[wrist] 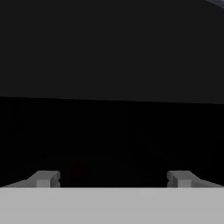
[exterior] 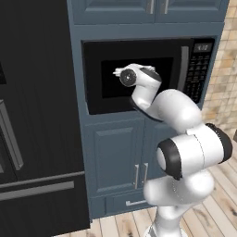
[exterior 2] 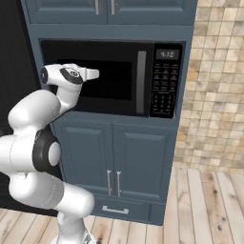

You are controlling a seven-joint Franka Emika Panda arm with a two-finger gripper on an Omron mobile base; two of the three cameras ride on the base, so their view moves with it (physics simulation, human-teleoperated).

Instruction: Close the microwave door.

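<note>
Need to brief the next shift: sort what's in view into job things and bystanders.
Job:
microwave door, shut flush by the look of it
microwave
gripper, open, at the door glass

Bystanders:
fridge
upper cabinet doors
lower cabinet doors
drawer
tiled wall

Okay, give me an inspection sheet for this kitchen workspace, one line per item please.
Surface: light wooden plank floor; no counter seen.
Job's things: black built-in microwave; its wide black door with dark glass window looks flush with the front, grey bar handle vertical.
Clutter: nothing seen.
Grippers: two-finger gripper open, facing the dark door panel at close range.
Cables: nothing seen.
Surroundings: blue-grey panelled cabinets, tall black fridge, beige tiled wall.
</note>
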